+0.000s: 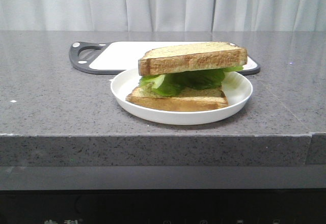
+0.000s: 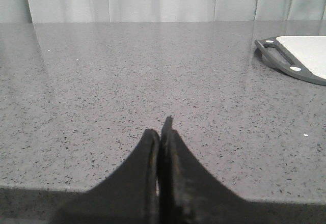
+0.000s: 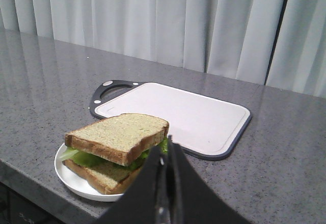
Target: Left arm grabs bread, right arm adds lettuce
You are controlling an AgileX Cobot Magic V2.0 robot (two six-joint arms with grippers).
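A white plate [image 1: 237, 98] [image 3: 69, 175] holds a stacked sandwich. A thick slice of bread [image 1: 192, 57] [image 3: 118, 135] lies on top of green lettuce [image 1: 183, 80] [image 3: 81, 158], which rests on a lower slice [image 1: 178, 99] [image 3: 104, 175]. No arm shows in the front view. In the left wrist view my left gripper [image 2: 161, 132] is shut and empty over bare counter, far from the plate. In the right wrist view my right gripper [image 3: 167, 150] is shut and empty, hovering close to the sandwich's side.
A white cutting board [image 1: 119, 55] [image 3: 183, 114] [image 2: 305, 56] with a dark rim and handle lies behind the plate. The grey speckled counter [image 1: 46, 96] has its front edge close to the plate. White curtains hang at the back.
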